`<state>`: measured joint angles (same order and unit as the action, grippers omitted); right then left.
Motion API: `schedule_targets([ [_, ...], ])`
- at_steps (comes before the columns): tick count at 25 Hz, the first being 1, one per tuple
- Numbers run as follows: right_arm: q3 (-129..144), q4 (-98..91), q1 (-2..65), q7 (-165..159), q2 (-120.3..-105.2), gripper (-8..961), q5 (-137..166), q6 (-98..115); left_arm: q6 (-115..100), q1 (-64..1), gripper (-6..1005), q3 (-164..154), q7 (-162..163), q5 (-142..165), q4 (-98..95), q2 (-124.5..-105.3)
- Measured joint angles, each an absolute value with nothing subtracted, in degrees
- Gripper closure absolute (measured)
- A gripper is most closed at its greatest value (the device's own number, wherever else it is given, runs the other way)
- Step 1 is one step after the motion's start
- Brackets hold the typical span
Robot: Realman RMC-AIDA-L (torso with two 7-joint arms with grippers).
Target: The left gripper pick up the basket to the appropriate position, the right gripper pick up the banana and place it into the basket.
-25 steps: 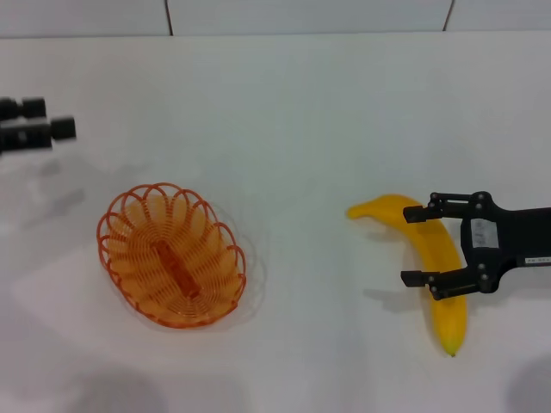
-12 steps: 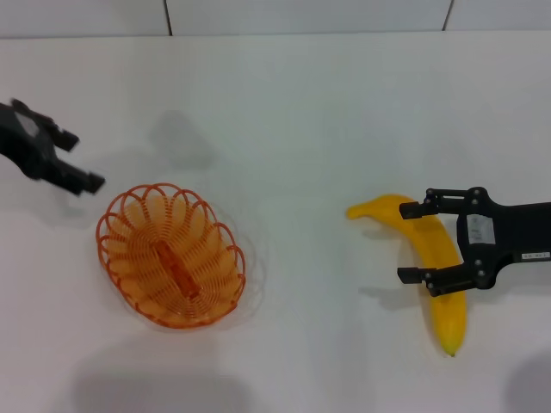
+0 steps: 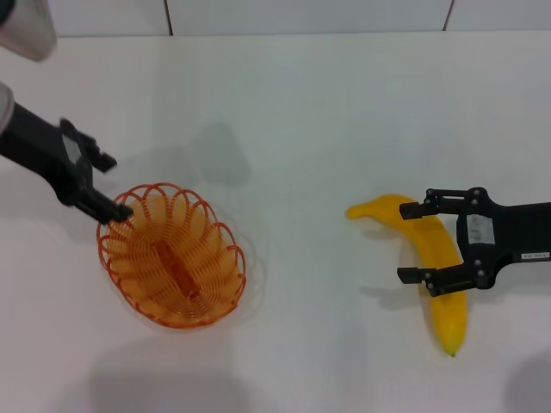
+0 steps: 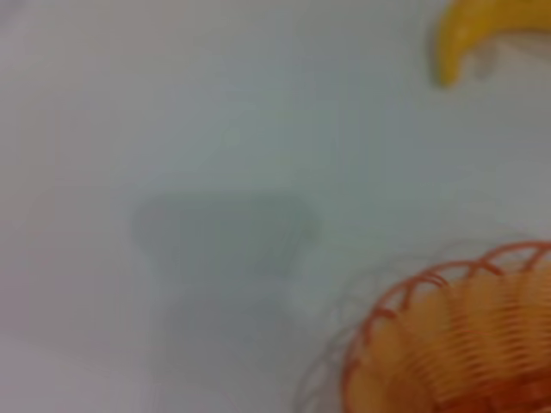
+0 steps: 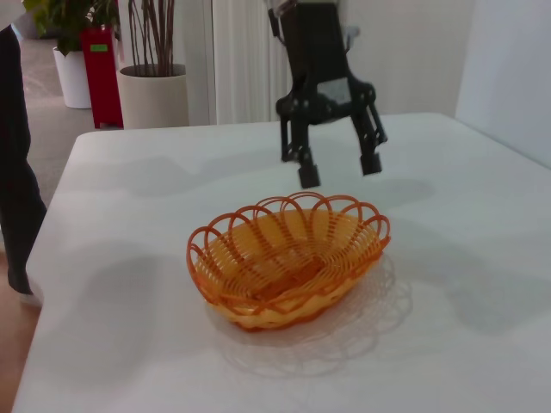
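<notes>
White table (image 3: 327, 103): left gripper (image 3: 108, 185) hovers spread at the basket (image 3: 172, 255) rim's 10 o'clock; right gripper (image 3: 411, 243), parted, hovers above the banana (image 3: 435, 267) (nothing lifted yet).

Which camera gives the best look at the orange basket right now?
The right wrist view: the whole basket shows from the side, scalloped rim and depth clear, with the left gripper open above its far edge. The head view shows it whole from above, a finger overlapping the rim. The left wrist view catches only a blurred corner.

No text, label or number can be read anywhere.
</notes>
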<state>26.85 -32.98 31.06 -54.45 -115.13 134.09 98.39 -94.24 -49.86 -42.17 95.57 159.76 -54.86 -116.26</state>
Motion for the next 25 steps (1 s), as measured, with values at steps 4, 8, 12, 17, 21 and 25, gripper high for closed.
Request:
schedule_targets([
  [4,26.85,-32.96,31.06,-54.46,-115.13,95,134.07,98.39,-93.64,-50.12,163,-43.04,96.32,159.83,-52.18,-116.3],
  [8,26.86,-32.95,31.08,-54.52,-115.14,96,134.04,98.39,-92.36,-50.66,166,-43.27,100.6,159.67,-51.82,-116.44],
  [12,26.95,-32.95,31.38,-54.58,-115.27,98,134.18,98.4,-91.43,-51.17,168,-43.95,103.64,160.01,-50.53,-116.59],
  [17,26.98,-32.95,31.57,-54.58,-115.29,100,134.21,98.5,-88.96,-51.59,172,-45.73,109.81,161.77,-48.53,-116.51],
  [21,26.98,-32.95,31.7,-54.58,-115.31,101,134.19,98.6,-86.72,-52.08,174,-46.21,112.77,163.52,-47.62,-116.55],
  [25,26.98,-32.95,31.75,-54.58,-115.31,103,134.17,98.61,-86.3,-52.84,177,-46.23,112.84,163.36,-47.43,-116.6],
])
